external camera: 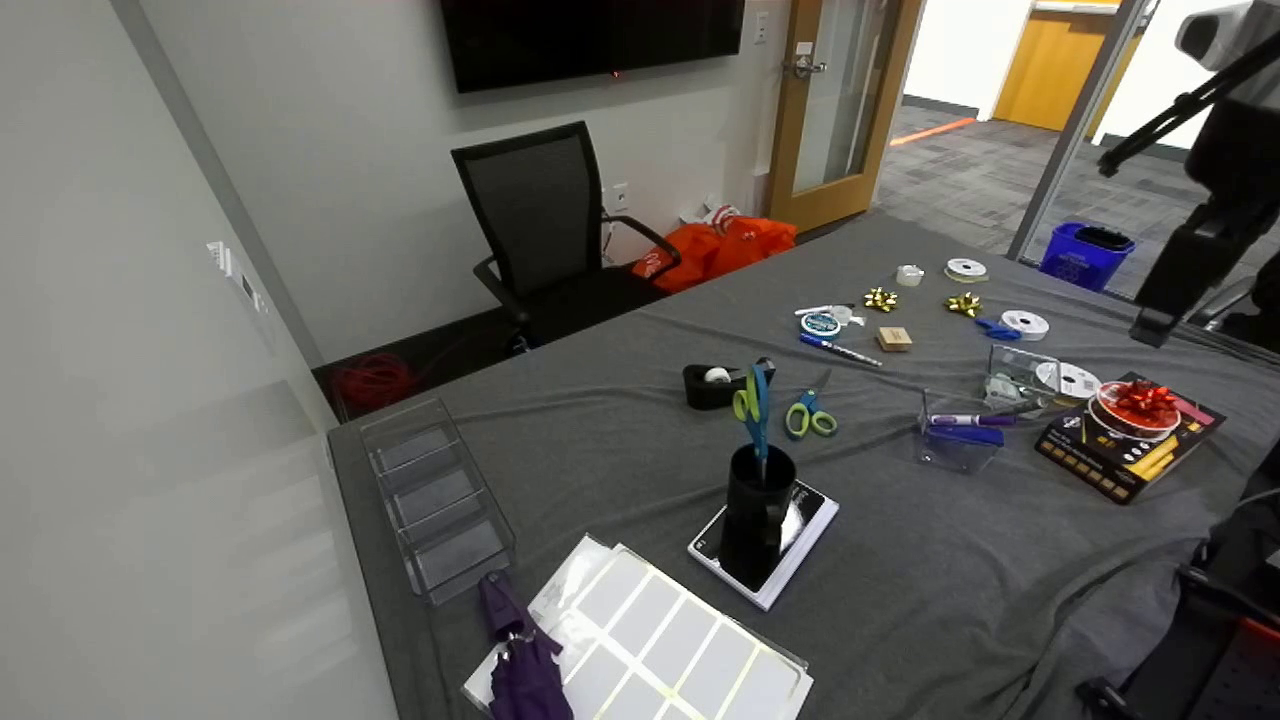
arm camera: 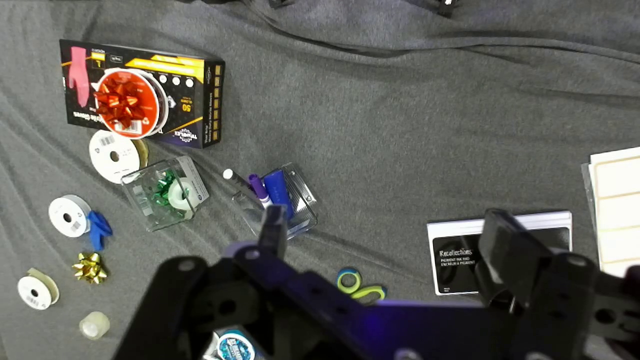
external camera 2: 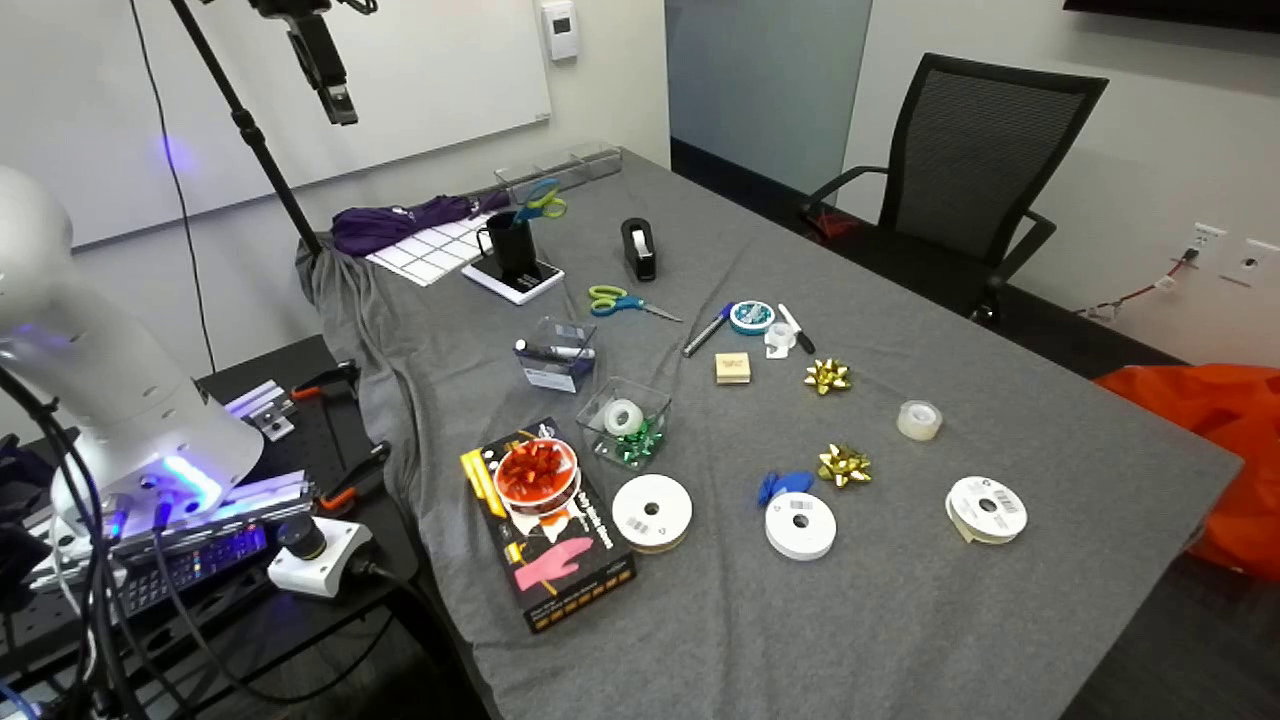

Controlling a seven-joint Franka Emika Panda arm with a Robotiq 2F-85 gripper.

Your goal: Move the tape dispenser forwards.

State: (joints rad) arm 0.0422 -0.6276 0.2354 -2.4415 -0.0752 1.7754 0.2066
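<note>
The low, black, block-like tape dispenser (external camera 2: 644, 262) stands untouched on the grey-clothed bench (external camera 2: 850, 620). With it as clock centre in an exterior view, the metal scissors with blue-and-green handles (external camera 2: 630, 302) lie near at six o'clock, and the black cylindrical mug (external camera 2: 512, 245) is at nine. The black two-fingered hand (arm camera: 386, 227) hangs high, towards ten on that clock, spread wide and holding nothing. The step looks like the approach; next, probably, it must travel over, descend and straddle the narrow body. The wrist view does not show the dispenser, but it gives the hand's gap, which the exterior views leave unclear. In an exterior view the upright scissors (external camera: 758, 415) in the mug overlap the dispenser's end.
</note>
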